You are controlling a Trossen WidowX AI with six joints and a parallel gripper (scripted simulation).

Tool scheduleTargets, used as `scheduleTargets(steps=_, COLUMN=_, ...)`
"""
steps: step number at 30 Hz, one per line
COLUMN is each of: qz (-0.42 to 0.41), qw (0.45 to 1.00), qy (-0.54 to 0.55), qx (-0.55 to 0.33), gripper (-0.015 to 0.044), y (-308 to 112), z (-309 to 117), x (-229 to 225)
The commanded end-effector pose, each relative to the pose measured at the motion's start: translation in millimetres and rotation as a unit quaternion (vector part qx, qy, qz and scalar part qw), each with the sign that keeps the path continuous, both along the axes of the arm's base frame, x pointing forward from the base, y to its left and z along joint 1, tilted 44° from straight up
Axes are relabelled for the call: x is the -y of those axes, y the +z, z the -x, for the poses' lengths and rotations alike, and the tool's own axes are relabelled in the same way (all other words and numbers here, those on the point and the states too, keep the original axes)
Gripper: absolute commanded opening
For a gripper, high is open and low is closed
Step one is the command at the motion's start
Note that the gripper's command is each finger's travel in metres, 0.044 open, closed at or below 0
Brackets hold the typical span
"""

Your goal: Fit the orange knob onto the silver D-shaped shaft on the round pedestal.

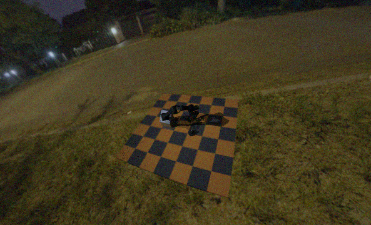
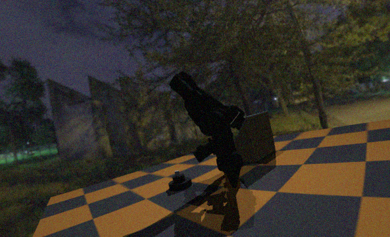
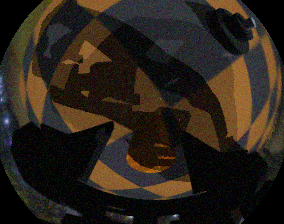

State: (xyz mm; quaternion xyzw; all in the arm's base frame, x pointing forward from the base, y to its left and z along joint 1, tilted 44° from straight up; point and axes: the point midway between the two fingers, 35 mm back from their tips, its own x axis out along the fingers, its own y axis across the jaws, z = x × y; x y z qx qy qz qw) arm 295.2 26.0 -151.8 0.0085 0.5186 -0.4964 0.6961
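The orange knob (image 3: 149, 162) stands upright on the checkered mat, mostly in shadow, with a lit orange lower rim. My gripper (image 3: 148, 130) (image 2: 233, 185) is open and pointed down, with its fingers on either side of the knob and nothing clamped. In the exterior view the dark finger hides nearly all of the knob. The round pedestal (image 2: 180, 185) (image 3: 227, 31) (image 1: 192, 132) is dark and stands apart from the knob. The silver shaft (image 2: 177, 172) (image 3: 252, 23) stands up from its middle. The shaft's flat side and the knob's hole cannot be made out.
The checkered mat (image 1: 208, 159) (image 2: 334, 178) has orange and dark squares, with grass around it. The arm's base block (image 2: 258, 139) with a pale top (image 1: 164, 120) stands behind the arm. The arm's shadow falls across the squares around the knob.
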Motion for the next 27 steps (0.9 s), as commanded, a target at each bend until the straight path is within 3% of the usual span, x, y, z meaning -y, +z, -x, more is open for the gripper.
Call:
scheduleTargets(steps=1, qz=0.003, qw=1.0, qy=0.002, qx=-0.004, gripper=0.044, y=-4, z=3, x=5)
scheduleTargets(steps=11, qz=0.003, qw=1.0, qy=0.002, qx=-0.004, gripper=0.0177, y=-4, z=3, x=5)
scheduleTargets(steps=18, qz=0.003, qw=1.0, qy=0.002, qx=-0.004, gripper=0.0131, y=-4, z=3, x=5)
scheduleTargets(steps=23, qz=0.001, qw=1.0, qy=0.003, qx=-0.004, gripper=0.0, y=8, z=-2, x=-10)
scheduleTargets(steps=27, qz=-0.001, qw=1.0, qy=0.003, qx=-0.004, gripper=0.0, y=30, z=-6, x=-33)
